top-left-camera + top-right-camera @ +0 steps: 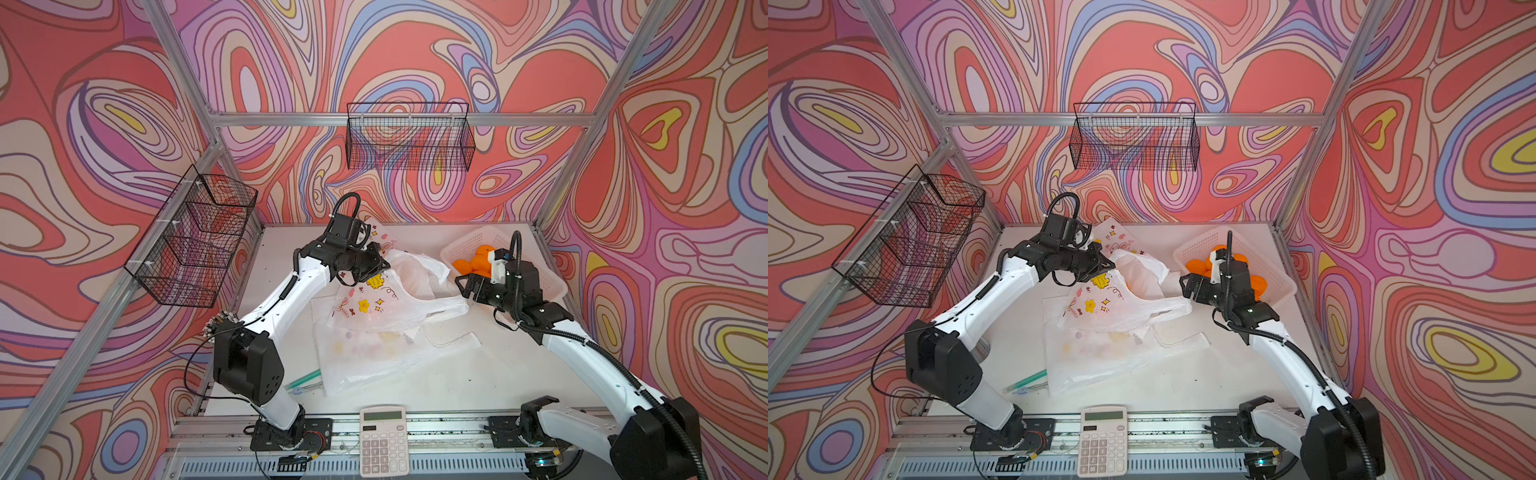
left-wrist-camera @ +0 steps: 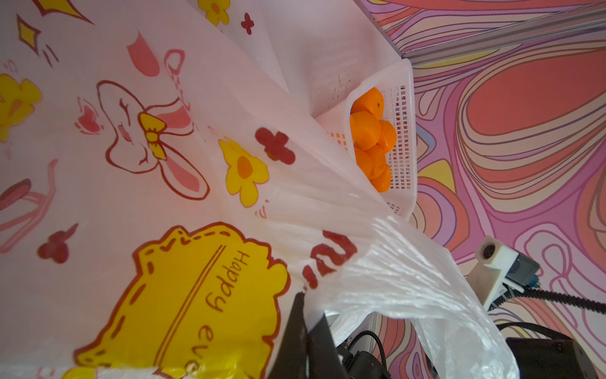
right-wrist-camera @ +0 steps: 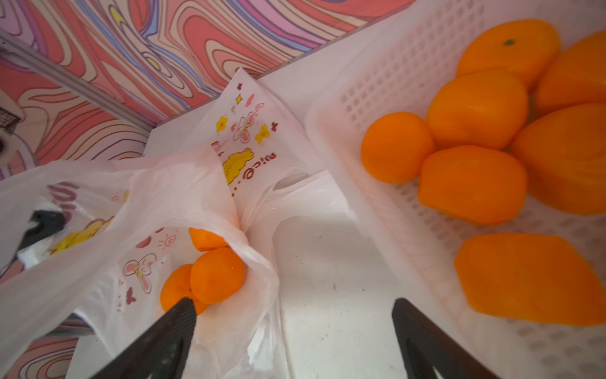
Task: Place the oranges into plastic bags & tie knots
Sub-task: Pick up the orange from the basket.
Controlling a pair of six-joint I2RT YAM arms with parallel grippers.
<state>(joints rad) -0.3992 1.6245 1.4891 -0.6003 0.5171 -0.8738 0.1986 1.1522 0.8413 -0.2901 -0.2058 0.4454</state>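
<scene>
your left claw [image 2: 303, 300] pinches the printed bag [image 2: 164, 131] by its rim. your right claw [image 3: 293, 303] gapes empty between bag and basket [image 3: 387, 65]. three oranges [image 3: 216, 275] sit inside the bag.

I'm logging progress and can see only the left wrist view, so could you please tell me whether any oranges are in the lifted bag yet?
Observer: Yes. The right wrist view shows three oranges inside the plastic bag.
Operator: Thank you. What is the right gripper doing?
Observer: The right gripper is open and empty, between that bag and the white basket.
Operator: Are there any spare bags?
Observer: In a top view, a second plastic bag lies flat on the table.
</scene>
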